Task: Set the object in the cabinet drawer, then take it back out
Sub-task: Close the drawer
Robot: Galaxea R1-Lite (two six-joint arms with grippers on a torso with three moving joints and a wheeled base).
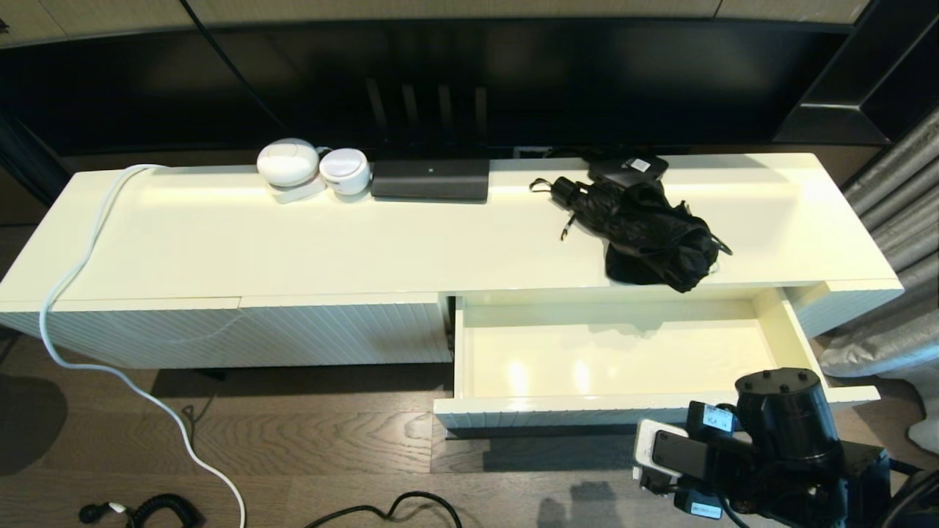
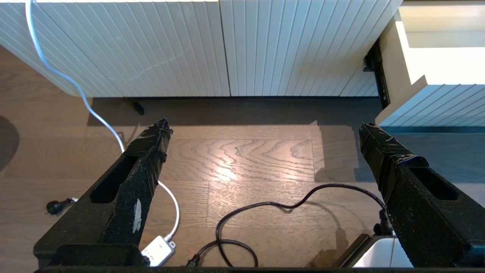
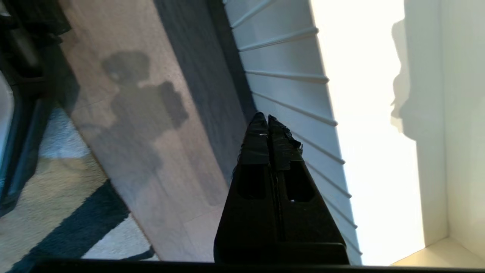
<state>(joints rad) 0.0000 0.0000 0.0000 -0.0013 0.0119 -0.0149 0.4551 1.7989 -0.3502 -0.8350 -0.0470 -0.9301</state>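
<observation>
Holds nothing in the right gripper (image 3: pixel 267 121): fingers pressed together, tips just off the ribbed near front of the cabinet drawer (image 1: pixel 616 359), toward its right end. Stands pulled out, that drawer, cream inside bare. Seems to leave the folded black umbrella (image 1: pixel 645 231) as the object to stow. Lies on the cabinet top (image 1: pixel 293 242), at the near edge just behind the drawer's right half. Means a reach up and far from the right gripper, slightly left, over the open drawer. Runs the umbrella's long axis diagonally, handle end far-left, bunched canopy near-right. Calls for opening first, then closing across that line. Parks the left gripper (image 2: pixel 265 127) spread wide, high and back from the cabinet, facing the floor left of the drawer, well apart from the umbrella; nearer by far on the right.
</observation>
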